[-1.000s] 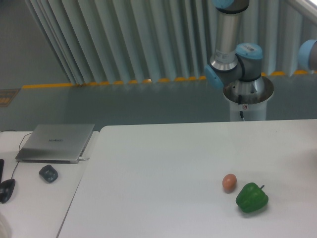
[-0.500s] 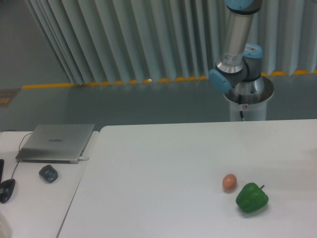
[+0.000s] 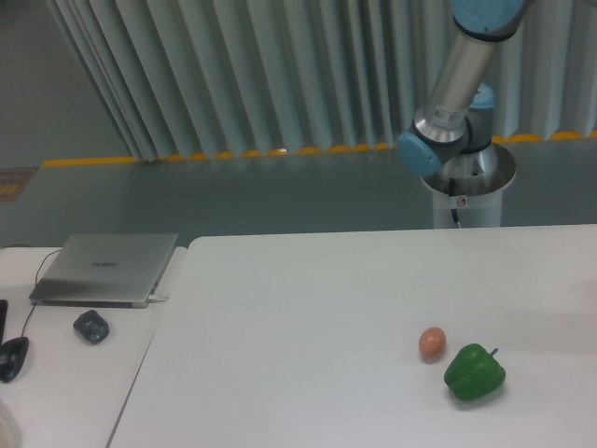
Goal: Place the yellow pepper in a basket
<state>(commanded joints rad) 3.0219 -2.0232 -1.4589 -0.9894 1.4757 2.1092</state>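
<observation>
Lower right of the frame: green pepper [image 3: 474, 372] resting on the white desk [image 3: 308, 317], stem tip pointing up and right. Just to its upper left, close beside but apart, a small brown egg [image 3: 431, 343]. No yellow pepper and no basket anywhere in view. Upper right: robot arm [image 3: 459, 89] rising from its grey pedestal [image 3: 465, 191] behind the desk's far edge, upper link slanting up and right out of the top of the frame. Fingers out of the frame, so impossible to tell whether wide, narrow or holding anything. Left side: a second, lower white surface [image 3: 65, 373] carrying a closed grey laptop [image 3: 105, 268], a dark mouse [image 3: 91, 326] below it, and a black object [image 3: 12, 357] at the far left edge.
</observation>
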